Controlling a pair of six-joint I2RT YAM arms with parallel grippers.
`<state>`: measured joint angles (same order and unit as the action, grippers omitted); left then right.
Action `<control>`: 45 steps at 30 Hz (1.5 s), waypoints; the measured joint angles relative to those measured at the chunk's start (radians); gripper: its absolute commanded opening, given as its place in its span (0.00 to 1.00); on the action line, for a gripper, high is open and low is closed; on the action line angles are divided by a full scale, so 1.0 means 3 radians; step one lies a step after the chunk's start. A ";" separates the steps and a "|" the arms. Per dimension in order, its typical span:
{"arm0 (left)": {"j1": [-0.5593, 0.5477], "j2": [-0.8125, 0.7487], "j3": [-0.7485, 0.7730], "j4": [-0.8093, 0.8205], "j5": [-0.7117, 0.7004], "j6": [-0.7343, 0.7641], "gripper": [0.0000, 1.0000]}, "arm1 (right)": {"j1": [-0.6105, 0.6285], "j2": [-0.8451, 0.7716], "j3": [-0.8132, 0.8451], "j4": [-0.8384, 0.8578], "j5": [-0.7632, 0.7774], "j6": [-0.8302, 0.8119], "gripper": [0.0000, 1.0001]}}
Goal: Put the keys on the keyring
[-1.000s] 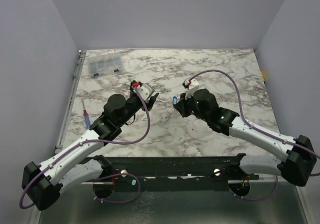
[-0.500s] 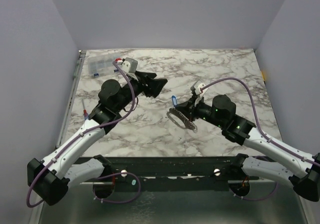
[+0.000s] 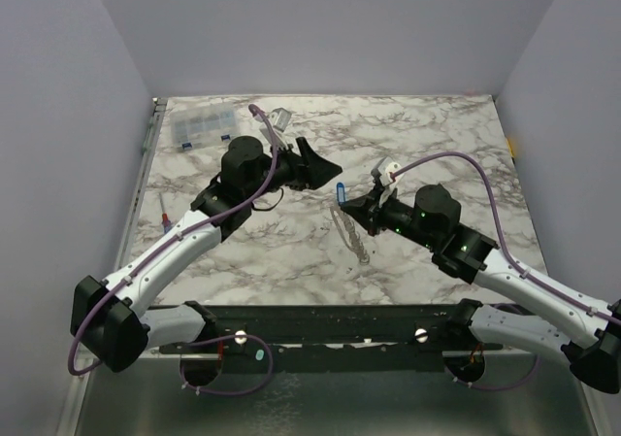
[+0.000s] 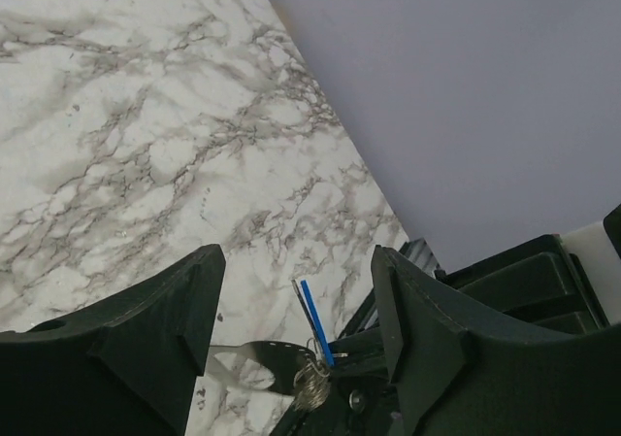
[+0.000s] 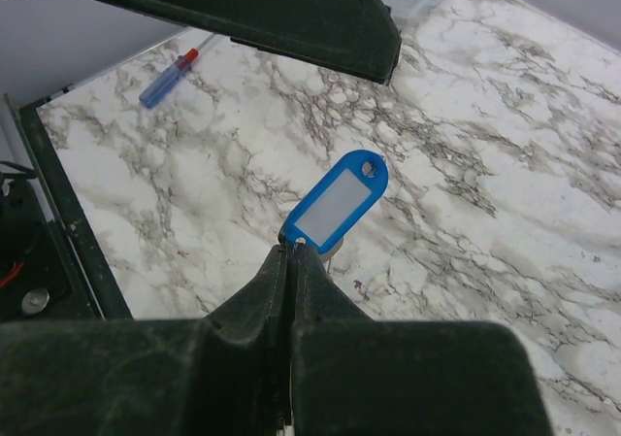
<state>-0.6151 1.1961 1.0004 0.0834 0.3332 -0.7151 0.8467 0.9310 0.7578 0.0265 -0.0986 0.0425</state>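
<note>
The right gripper (image 5: 292,253) is pressed tight on the keyring (image 4: 310,383) and holds it up over the middle of the counter (image 3: 437,135). The blue tag (image 5: 337,203) sticks out in front. A flat silver key (image 4: 247,366) is right by the ring. The left gripper (image 4: 296,261) is spread wide just beside them. The screwdriver (image 3: 165,220) lies by the left edge.

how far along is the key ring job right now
Done: the keyring is gripped, with the right end effector shut on it and its blue tag sticking out. In hand: the left end effector is open and empty, facing the ring. Left: what looks like a key shows beside the ring, but I cannot tell whether it is threaded, so threading looks unfinished.
</note>
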 measured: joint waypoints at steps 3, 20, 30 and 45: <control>0.0000 0.0004 0.0000 -0.0053 0.0070 -0.0046 0.65 | 0.0000 0.0000 0.0000 0.0005 0.0001 -0.0023 0.01; -0.0137 0.0154 0.0000 -0.0061 0.0548 -0.0108 0.42 | 0.0000 0.0045 0.0028 0.0056 0.0041 -0.0179 0.01; -0.0183 0.0303 0.0010 -0.0064 0.0601 -0.0045 0.00 | 0.0000 0.0023 0.0033 0.0060 0.0071 -0.0209 0.01; -0.0191 -0.0103 -0.0201 0.0796 0.0904 0.0015 0.00 | 0.0010 -0.0195 0.0027 0.0337 0.0355 0.0318 0.59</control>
<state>-0.6724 1.1652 0.9401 0.3222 0.6044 -0.7105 0.8497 0.8726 0.7658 0.1276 0.0078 0.1379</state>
